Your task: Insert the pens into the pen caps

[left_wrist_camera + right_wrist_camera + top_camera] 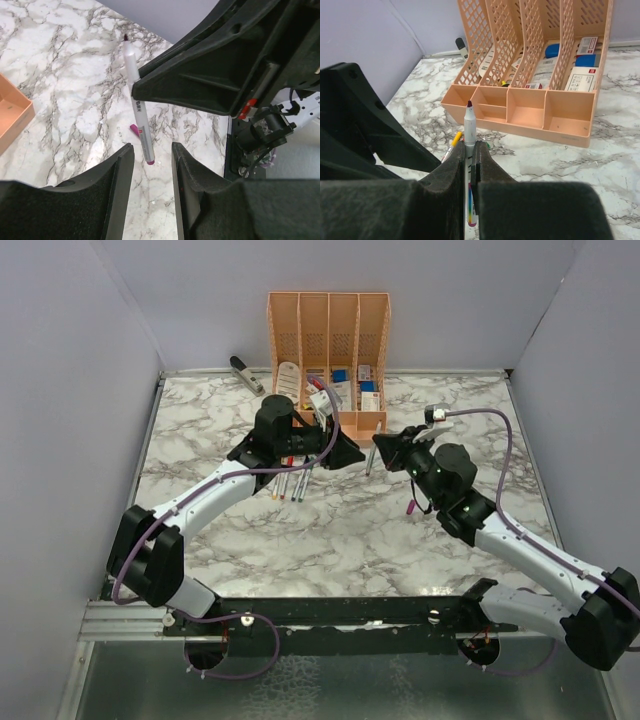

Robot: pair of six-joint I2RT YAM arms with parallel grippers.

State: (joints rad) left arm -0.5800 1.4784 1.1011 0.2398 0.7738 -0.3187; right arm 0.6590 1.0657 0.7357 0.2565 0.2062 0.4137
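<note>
Here the right pincer (471,147) is clamped tight on one pen (469,125), holding it upright with its dark magenta tip up. In the top view this pen (369,462) hangs just in front of the orange organizer (328,360), between the two arms. The left pincer (152,146) faces it from close by. Its fingers (112,180) stand partly apart, a narrow gap with bare worktop (65,90) showing through, and the pen's lower end lies just beyond that gap. A magenta cap (134,128) lies on the marble beside the held pen, next to the right arm in the top view. The other pens (293,480) lie together on the worktop under the left arm, one of them yellow-tipped (456,138). A grey stapler (245,373) sits at the back, left of the organizer.
</note>
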